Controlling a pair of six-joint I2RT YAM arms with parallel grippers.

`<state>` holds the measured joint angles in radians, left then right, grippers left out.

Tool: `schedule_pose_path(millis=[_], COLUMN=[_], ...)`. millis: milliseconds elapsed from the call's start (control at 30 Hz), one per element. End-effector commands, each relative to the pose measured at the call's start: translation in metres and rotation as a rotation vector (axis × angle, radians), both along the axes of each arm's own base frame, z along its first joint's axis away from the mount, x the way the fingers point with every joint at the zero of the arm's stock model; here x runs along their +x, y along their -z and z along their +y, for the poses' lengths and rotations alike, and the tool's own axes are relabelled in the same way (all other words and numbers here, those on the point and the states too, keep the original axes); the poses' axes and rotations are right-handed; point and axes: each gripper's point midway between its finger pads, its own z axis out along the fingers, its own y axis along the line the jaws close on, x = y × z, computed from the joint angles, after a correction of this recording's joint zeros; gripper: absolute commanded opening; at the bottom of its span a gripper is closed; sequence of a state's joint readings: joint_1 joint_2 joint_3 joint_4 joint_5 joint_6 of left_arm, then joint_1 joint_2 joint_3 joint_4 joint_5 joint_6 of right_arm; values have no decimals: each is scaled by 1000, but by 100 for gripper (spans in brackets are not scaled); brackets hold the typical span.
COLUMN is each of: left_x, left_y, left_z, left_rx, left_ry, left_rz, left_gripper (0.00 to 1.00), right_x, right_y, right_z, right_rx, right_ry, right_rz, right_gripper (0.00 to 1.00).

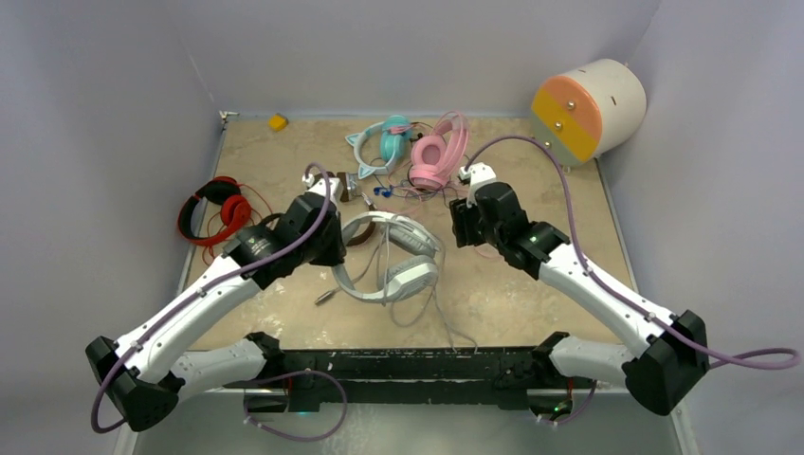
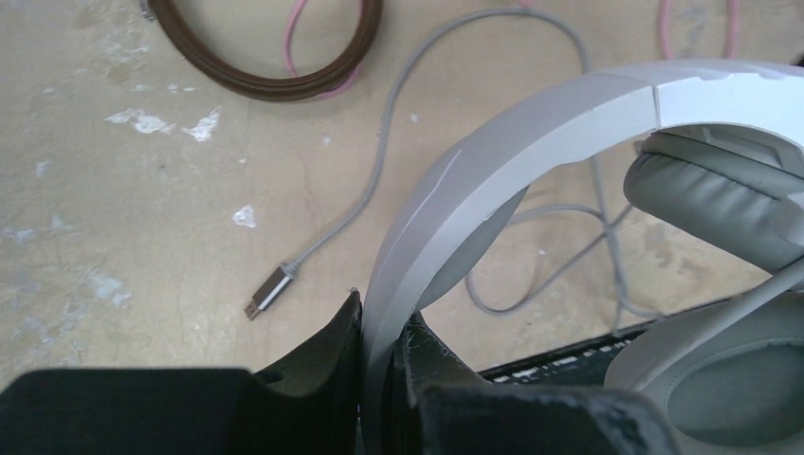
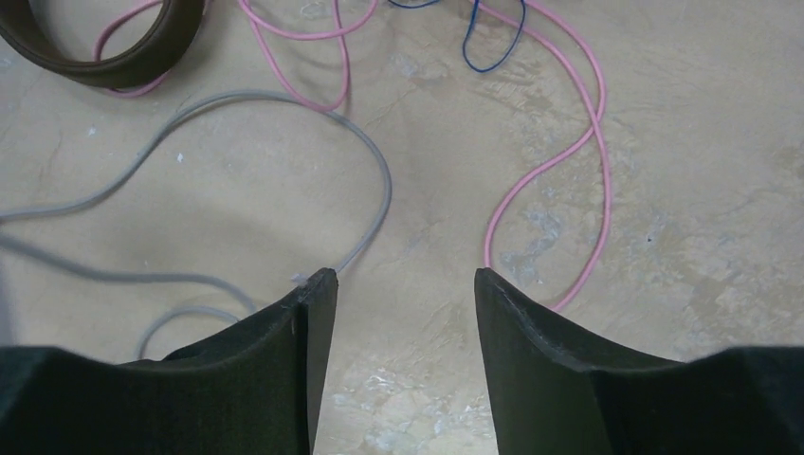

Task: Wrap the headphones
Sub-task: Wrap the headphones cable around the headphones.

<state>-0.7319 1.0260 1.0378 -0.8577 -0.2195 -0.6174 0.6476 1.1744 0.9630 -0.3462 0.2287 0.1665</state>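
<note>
**Left jaws clamped on the grey-white headband, right jaws apart over loose cables**

From above: the grey-white headphones (image 1: 391, 258) lie near the middle of the tan surface (image 1: 531, 294), between the two arms. Their thin grey cable (image 1: 443, 318) loops toward the near edge, and a plug (image 1: 324, 297) lies to their left. The left jaws sit at the left side of the headband (image 1: 379, 220). The right jaws hang just right of that pair, near the pink headphones (image 1: 438, 152). Teal cat-ear headphones (image 1: 377, 142) lie further back, and red headphones (image 1: 213, 210) rest by the left edge (a small yellow piece (image 1: 277, 121) sits at the far edge, and a white drum (image 1: 590, 106) with an orange and yellow face stands in the far right corner).

Left wrist: the left jaws are pressed narrow on the headband, which rises from between them and arches right over a grey ear pad (image 2: 711, 199). The plug lies on the surface to the left. Further out is a brown band (image 2: 275, 81) with a pink cable (image 2: 292, 43) running through it.

Right wrist: the right jaws stand well apart, with only bare surface between them. The grey cable curves down to the tip of the left finger; I cannot tell whether it touches. The pink cable loops past the right finger, and a blue cord (image 3: 493, 43) lies at the far side.
</note>
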Motion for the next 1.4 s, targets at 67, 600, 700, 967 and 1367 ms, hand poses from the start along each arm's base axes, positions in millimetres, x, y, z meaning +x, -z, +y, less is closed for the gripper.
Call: schedule_pose_path(millis=[67, 600, 700, 967, 1367], left_x=[1, 18, 29, 58, 66], left_y=[-88, -187, -198, -212, -209], left_z=[-34, -68, -71, -65, -59], left_rx=[-271, -470, -504, -564, -560], left_ry=[70, 187, 192, 163, 146], left_rz=[-68, -78, -79, -82, -84], left_gripper=[0, 0, 0, 0, 0], right_x=[-6, -6, -5, -37, -73], right_y=[4, 7, 8, -9, -36], right_z=[22, 8, -26, -27, 41], right_rx=[194, 314, 268, 368, 528], right_ry=[-43, 51, 238, 128, -368], right_rz=[-15, -151, -163, -208, -267], right_gripper=[73, 88, 88, 87, 84])
